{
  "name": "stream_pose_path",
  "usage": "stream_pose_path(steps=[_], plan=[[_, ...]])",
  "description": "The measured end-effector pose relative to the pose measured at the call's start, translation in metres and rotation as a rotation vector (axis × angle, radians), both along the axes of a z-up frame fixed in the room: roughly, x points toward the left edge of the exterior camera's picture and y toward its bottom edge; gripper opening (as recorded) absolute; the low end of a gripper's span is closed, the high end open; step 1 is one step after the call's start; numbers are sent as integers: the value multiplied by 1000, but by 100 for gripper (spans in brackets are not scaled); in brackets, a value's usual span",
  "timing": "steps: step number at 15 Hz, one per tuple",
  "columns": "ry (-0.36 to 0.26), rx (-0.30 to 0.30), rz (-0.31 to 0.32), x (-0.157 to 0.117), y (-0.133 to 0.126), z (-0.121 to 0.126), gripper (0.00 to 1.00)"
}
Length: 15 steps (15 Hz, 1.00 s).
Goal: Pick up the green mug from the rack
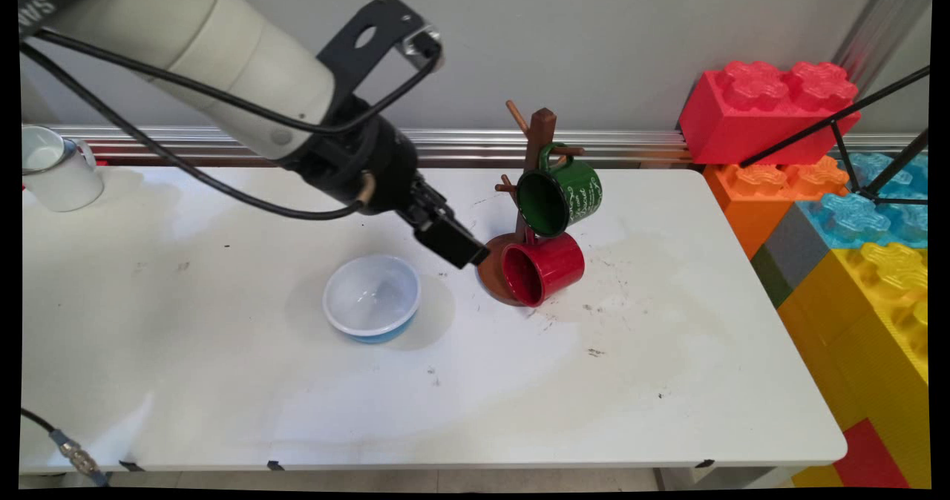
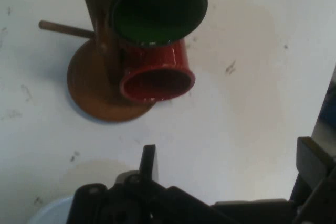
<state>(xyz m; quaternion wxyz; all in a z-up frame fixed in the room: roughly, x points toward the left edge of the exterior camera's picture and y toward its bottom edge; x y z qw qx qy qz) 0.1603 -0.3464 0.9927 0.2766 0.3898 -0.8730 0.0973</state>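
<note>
My gripper (image 1: 462,250) hangs well above the table, between a white bowl with a blue outside (image 1: 372,296) and a wooden mug tree (image 1: 539,151). In the hand view the gripper (image 2: 231,169) is open, its fingers (image 2: 148,162) wide apart with nothing between them. A green mug (image 1: 558,197) hangs on an upper peg of the tree, mouth toward me. Below it a red mug (image 1: 542,268) hangs from a lower peg, over the round base. Ahead in the hand view are the green mug (image 2: 157,9), the red mug (image 2: 156,77) and the tree's base (image 2: 89,95). The bowl's rim (image 2: 50,214) shows at the bottom left.
A white mug (image 1: 56,168) stands at the table's far left edge. Large red (image 1: 764,107), orange, blue and yellow (image 1: 883,300) toy blocks are stacked beyond the table's right end. A black tripod leg (image 1: 839,118) crosses them.
</note>
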Motion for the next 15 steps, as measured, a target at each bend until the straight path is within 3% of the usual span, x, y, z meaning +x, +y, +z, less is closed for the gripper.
stream_pose_path(steps=[15], plan=[[46,-99,60,-62,-33,-39,100]])
